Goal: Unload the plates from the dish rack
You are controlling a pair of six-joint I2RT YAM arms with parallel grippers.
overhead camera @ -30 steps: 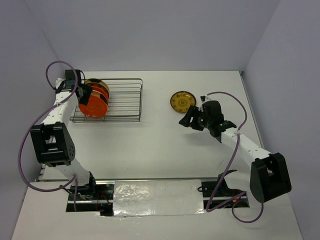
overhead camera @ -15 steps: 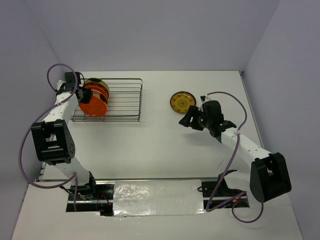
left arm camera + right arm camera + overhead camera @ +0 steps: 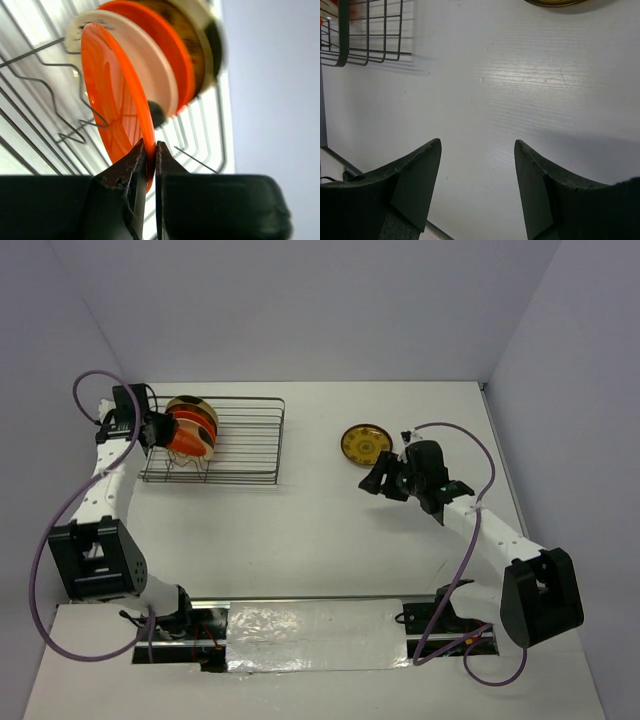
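Note:
The dark wire dish rack stands at the back left. In its left end stand an orange-red plate and a beige-tan plate with a brown blotch. My left gripper is shut on the rim of the front orange-red plate; in the left wrist view its tips pinch that rim. Behind it stand a second orange-rimmed plate and the beige-tan plate. A yellow-gold ringed plate lies flat on the table. My right gripper is open and empty just in front of it.
The rack's wavy wire dividers run under the plates. In the right wrist view the open fingers hover over bare white table, with the rack's corner at top left and the yellow-gold plate's edge at the top. Walls enclose the table.
My left arm swung outward to the left and the gripper rose a little. The held orange-red plate tilted and now looks more edge-on. The right arm has not moved.

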